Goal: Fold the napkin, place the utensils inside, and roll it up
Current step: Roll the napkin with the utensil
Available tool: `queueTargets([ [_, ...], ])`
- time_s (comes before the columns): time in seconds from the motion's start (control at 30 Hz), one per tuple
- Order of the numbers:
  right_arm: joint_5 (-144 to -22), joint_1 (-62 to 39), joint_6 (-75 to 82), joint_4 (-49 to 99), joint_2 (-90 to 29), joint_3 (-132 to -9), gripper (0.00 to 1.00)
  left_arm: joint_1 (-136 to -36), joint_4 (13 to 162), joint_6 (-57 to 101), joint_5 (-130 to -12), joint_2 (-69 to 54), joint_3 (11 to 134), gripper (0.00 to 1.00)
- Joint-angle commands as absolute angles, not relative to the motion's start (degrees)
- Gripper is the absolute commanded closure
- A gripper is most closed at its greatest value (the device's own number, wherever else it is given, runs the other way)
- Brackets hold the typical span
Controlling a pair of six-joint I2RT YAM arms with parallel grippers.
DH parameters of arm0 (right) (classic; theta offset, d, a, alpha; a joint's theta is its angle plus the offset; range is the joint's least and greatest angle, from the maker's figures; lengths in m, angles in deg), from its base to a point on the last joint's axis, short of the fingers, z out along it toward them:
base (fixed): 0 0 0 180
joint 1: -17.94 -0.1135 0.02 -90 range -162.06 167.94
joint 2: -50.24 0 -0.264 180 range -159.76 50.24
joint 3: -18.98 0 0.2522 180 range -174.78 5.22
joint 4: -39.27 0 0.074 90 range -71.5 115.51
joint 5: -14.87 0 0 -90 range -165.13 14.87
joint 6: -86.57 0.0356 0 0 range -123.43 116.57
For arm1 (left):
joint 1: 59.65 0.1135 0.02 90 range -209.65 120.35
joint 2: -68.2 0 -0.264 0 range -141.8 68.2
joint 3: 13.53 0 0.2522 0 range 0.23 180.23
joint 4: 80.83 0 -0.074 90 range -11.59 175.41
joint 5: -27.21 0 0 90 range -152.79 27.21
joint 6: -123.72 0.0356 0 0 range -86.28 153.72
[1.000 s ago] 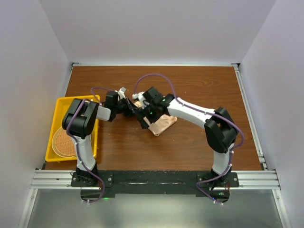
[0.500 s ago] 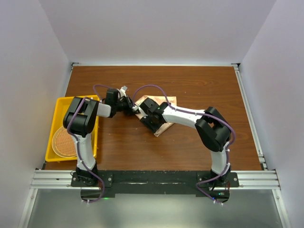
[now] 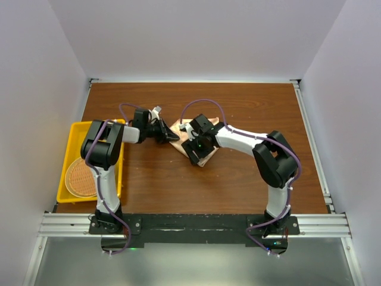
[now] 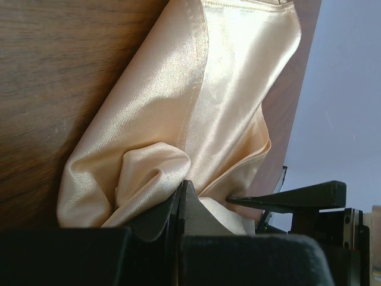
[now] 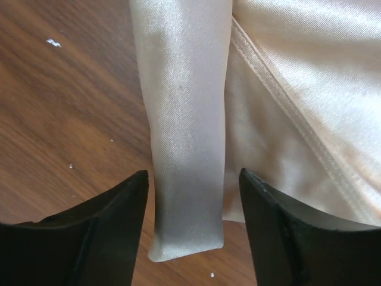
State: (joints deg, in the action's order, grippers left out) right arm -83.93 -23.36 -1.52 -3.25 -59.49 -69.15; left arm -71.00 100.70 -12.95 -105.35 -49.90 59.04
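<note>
The peach-orange napkin (image 3: 206, 157) lies bunched and partly rolled at mid-table, mostly under my right gripper. My left gripper (image 3: 171, 136) is at its left end, jaws shut on a fold of the cloth (image 4: 149, 167). My right gripper (image 3: 195, 146) hovers over the napkin, open. In the right wrist view its fingers (image 5: 107, 232) stand on either side of a rolled end of the cloth (image 5: 187, 149) without touching it. No utensils show in any view. The right gripper's black tip (image 4: 297, 196) shows in the left wrist view, close beside the cloth.
A yellow tray (image 3: 74, 128) sits at the table's left edge and holds a round woven mat (image 3: 80, 179). White walls close in the wooden table (image 3: 256, 107) on three sides. The two grippers are close together.
My right gripper has shifted a little right and back over the napkin and turned. My left gripper has stayed on the cloth's left end.
</note>
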Motion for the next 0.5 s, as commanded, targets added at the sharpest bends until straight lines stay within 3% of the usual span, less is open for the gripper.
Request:
queueTargets([
  [0.0, -85.0, -24.5, -2.5, -6.0, -55.9, -73.8, 0.28, -70.2, 90.8, -7.2, -95.0, -54.4, 57.4, 1.0],
  [0.17, -79.2, -26.9, -6.3, -7.5, -58.6, -81.1, 0.2, -70.2, 89.5, -7.3, -95.0, -54.5, 57.9, 1.0],
  [0.47, -72.2, -30.2, -9.7, -7.5, -67.2, -88.9, 0.22, -70.0, 87.0, -7.3, -95.7, -55.1, 58.9, 1.0],
])
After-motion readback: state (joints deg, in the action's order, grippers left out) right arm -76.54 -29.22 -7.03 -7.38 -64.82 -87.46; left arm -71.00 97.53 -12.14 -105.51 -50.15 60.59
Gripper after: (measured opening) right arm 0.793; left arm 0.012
